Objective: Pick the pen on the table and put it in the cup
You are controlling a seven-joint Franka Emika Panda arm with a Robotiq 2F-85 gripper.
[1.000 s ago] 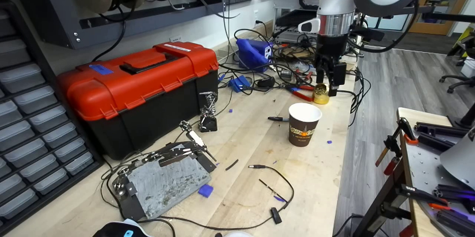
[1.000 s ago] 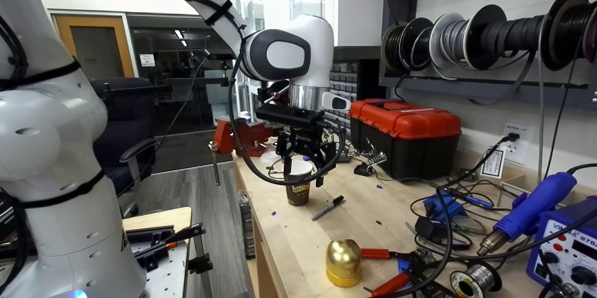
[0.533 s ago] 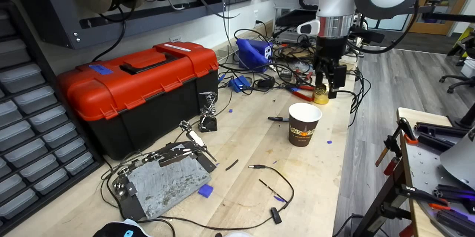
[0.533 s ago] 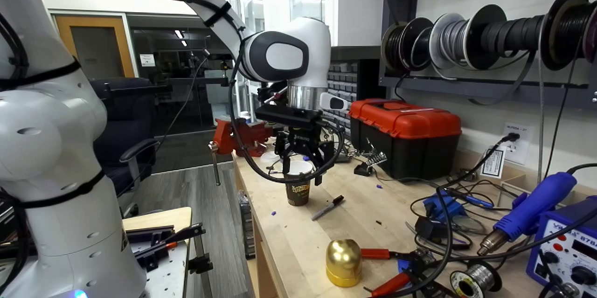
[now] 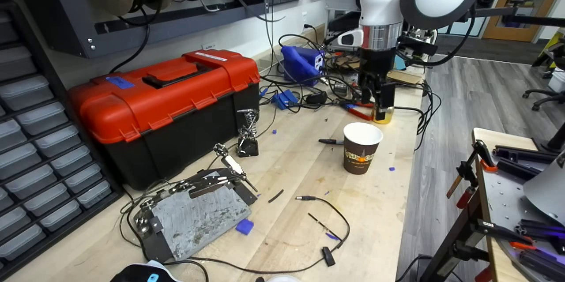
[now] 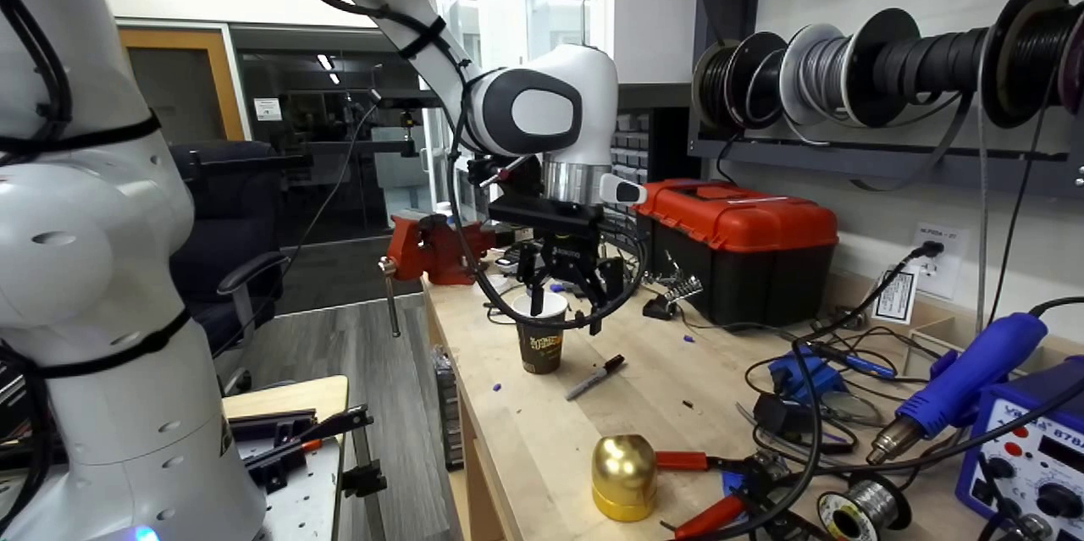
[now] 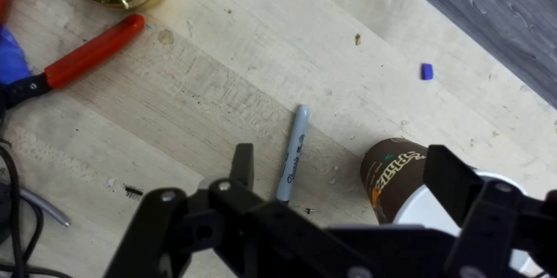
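Movement is toward the wall-side edge of the worktop (image 6: 542, 439): compared with half a second ago, your gripper (image 7: 343, 167) hangs farther in from the floor-side edge, while the pen (image 7: 293, 156) and the cup (image 5: 362, 148) keep their places. That likely helps you, since the pen lies just beside the cup on its wall side, and the upright cup stands nearer the floor-side edge. Your fingers are spread wide with nothing held, above the wood; you look to be lining up, with both the grasp and the drop yet to come.

Your wrist view sets the pen's grey barrel between the two fingers, closer to one, and shows bare wood separating it from the cup. It hides the cap behind the gripper. The other finger overlaps the cup there; whether it would catch the rim on the way down you cannot tell from this, so take care. In an exterior view you get the whole pen (image 6: 595, 378), cap toward the wall-side edge, plus the vise (image 6: 445, 257) near a far corner of the worktop. In an exterior view the cup blocks most of the pen (image 5: 329, 141), leaving you its dark cap, but the cup's mouth shows unobstructed.
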